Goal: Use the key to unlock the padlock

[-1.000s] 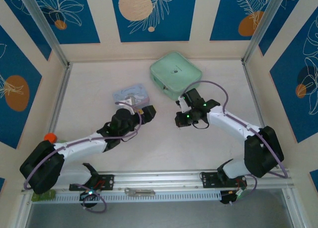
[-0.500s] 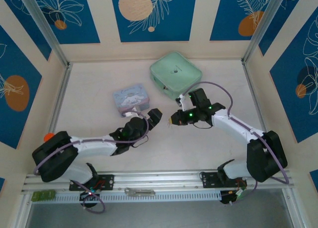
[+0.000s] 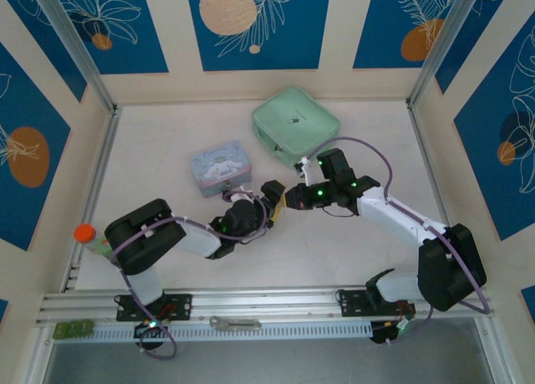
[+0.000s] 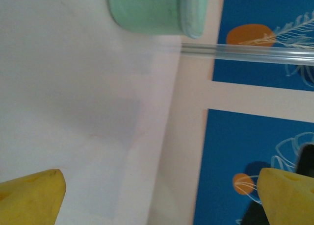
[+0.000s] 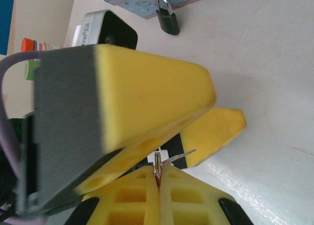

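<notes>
1. Not yet unlocked: padlock (image 5: 168,20) hanging from the tin's (image 3: 220,165) front.
2. Key (image 5: 158,166) pinched in the closed right gripper (image 3: 289,202), off the tin's right-front corner.
3. Left gripper (image 4: 159,186) spread wide and empty, beside that same corner.
4. Left to do: inserting and turning the key.

Nothing here is legible to me. The tin (image 3: 220,166) bears a cartoon print, and the green case (image 3: 295,125) has a dark mark too small to read.
</notes>
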